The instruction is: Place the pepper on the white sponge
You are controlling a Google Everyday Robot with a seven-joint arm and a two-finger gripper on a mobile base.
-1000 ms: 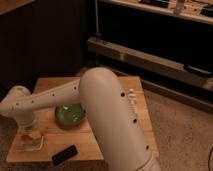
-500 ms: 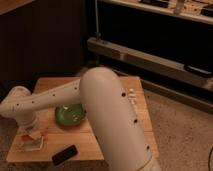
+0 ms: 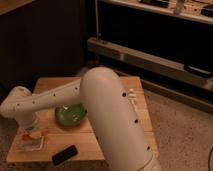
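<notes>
- Gripper (image 3: 33,131) at far left of wooden table (image 3: 115,142), pointing down right over white sponge (image 3: 31,145). Cannot tell how the jaws stand; wrist hides them.
- Pepper (image 3: 36,135): orange-red bit just under the gripper, at or touching the sponge's top.
- Step, as judged: set-down. Lower straight, release only once the pepper rests flat mid-pad, then lift vertically.
- Black slab (image 3: 64,155) near, front; green bowl (image 3: 70,115) right. Avoid both.

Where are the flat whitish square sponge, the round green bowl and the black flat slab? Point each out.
flat whitish square sponge (image 3: 31,144), camera view, its front part.
round green bowl (image 3: 69,115), camera view, its inside.
black flat slab (image 3: 64,154), camera view, its top face.
gripper (image 3: 33,132), camera view, above the sponge.
</notes>
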